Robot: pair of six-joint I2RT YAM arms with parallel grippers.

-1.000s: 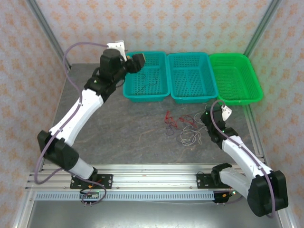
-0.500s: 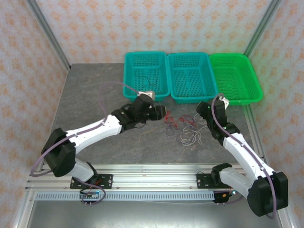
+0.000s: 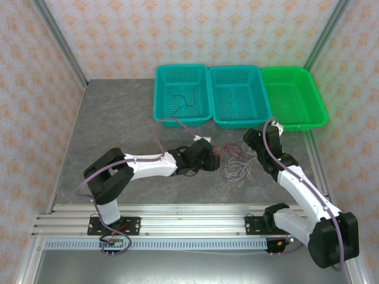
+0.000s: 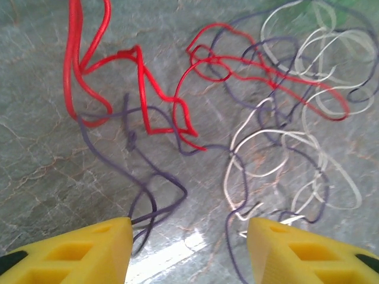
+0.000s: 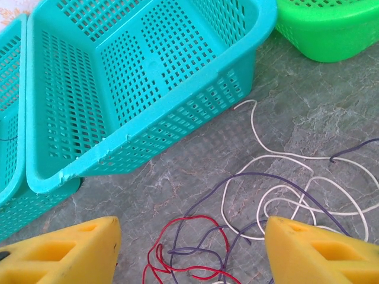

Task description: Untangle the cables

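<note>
The cables lie in a tangle [image 3: 234, 160] on the grey table in front of the baskets: a red cable [image 4: 72, 65], a dark cable [image 4: 185, 194] and a white cable [image 4: 227, 177], looped over one another. My left gripper [image 3: 217, 161] sits low at the tangle's left edge, open. In the left wrist view the left gripper [image 4: 189, 236] has bare table and a dark strand between its yellow fingers. My right gripper [image 3: 249, 141] hovers at the tangle's right side. It is open, and under the right gripper [image 5: 192, 236] lie the red cable [image 5: 202, 217], dark cable [image 5: 261, 174] and white cable [image 5: 252, 127].
Three baskets stand in a row at the back: a left teal basket [image 3: 160, 113] holding a thin dark wire [image 3: 180, 102], a middle teal basket [image 3: 237, 124] and a green basket [image 3: 296, 125]. The middle basket's wall [image 5: 148, 142] is close ahead of the right gripper.
The left arm swung from the left teal basket down to the table and reached the tangle's left edge, its jaws narrowing somewhat. The right gripper shifted slightly toward the tangle.
</note>
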